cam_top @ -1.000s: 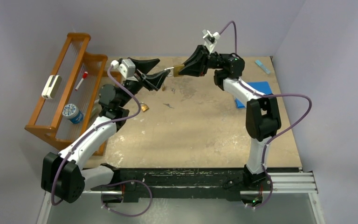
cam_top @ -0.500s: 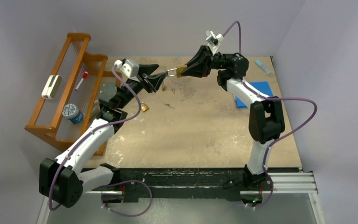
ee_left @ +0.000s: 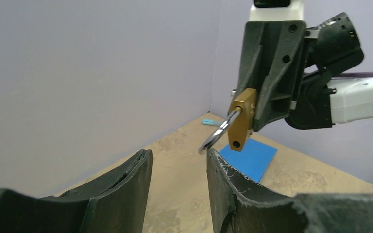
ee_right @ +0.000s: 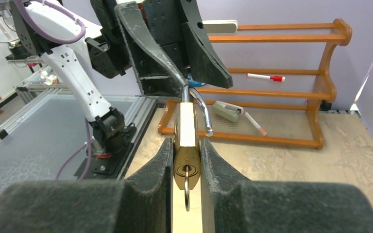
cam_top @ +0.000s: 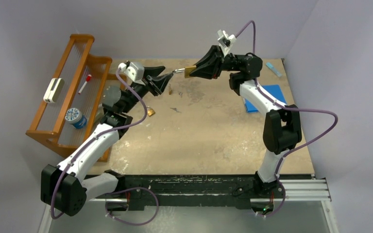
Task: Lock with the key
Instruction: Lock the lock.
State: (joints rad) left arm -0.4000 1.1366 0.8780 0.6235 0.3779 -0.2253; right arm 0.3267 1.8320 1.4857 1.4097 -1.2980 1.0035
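My right gripper is shut on a brass padlock and holds it in the air over the table's far side. In the right wrist view the padlock sits between my fingers, with a key in its keyhole and the steel shackle swung open. My left gripper is open and faces the padlock. In the left wrist view the shackle touches the tip of the right-hand finger; the padlock body hangs beyond it.
A wooden rack stands at the left with a white stapler, a red-capped marker and a blue-and-white tub. A blue pad lies at the right. A small brass item lies on the table.
My right gripper has turned the padlock slightly. My left gripper has closed partway, staying at the shackle's end.
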